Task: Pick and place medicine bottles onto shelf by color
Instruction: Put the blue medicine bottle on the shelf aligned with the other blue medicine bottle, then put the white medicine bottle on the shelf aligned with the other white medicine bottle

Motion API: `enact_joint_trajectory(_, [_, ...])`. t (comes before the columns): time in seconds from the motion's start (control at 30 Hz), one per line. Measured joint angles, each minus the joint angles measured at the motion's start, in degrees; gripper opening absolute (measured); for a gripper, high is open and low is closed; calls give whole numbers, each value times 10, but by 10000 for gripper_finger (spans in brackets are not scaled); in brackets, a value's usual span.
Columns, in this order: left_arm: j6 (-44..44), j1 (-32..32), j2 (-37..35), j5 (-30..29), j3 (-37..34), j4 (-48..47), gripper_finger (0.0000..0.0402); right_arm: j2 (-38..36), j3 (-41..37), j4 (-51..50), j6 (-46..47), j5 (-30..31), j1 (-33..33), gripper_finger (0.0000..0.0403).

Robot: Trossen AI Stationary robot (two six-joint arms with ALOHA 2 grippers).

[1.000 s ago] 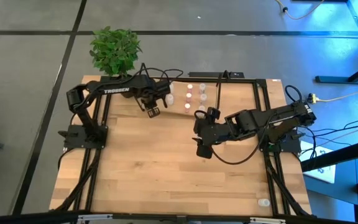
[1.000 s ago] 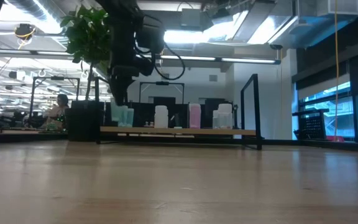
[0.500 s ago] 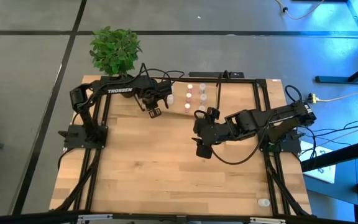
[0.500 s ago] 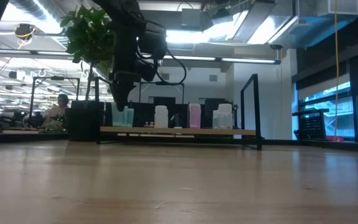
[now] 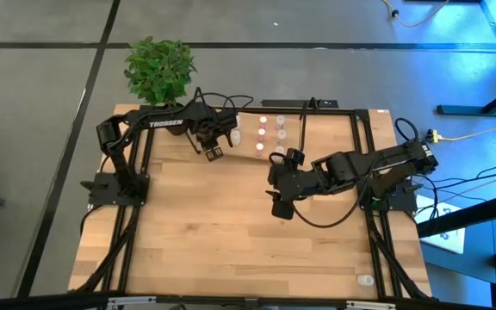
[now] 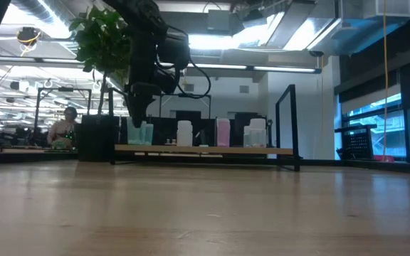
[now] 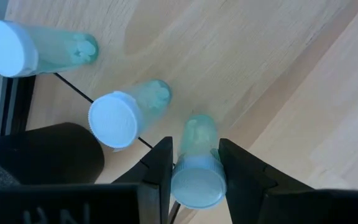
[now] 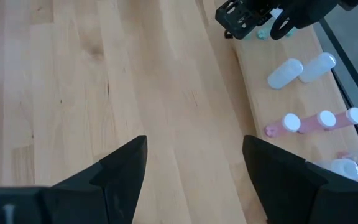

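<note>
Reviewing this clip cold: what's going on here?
The left gripper is shut on a green bottle over the shelf, beside two other green bottles standing there. White and pink bottles are already shelved. The right gripper waits open over the table.

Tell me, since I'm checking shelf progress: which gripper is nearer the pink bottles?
Right gripper, open over bare table just short of the pink bottles. Left gripper holds a green bottle farther along the shelf.

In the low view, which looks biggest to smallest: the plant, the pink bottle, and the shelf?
1. Shelf, widest across the picture.
2. Plant.
3. Pink bottle, smallest by far.
The plant and shelf stand about equally far from the camera, so nearness hardly skews this.
</note>
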Motion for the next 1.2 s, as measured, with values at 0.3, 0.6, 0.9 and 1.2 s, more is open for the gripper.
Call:
enact_joint_trajectory(0.3, [-1,0,0,0,0,0,104,0,0,0,0,0,0,267])
enact_joint_trajectory(0.6, [-5,0,0,-5,0,0,128,0,0,0,0,0,0,267])
enact_joint_trajectory(0.9, [-6,0,0,-12,0,4,152,0,0,0,0,0,0,267])
enact_joint_trajectory(1.2, [-11,0,0,-24,0,5,187,0,0,0,0,0,0,267])
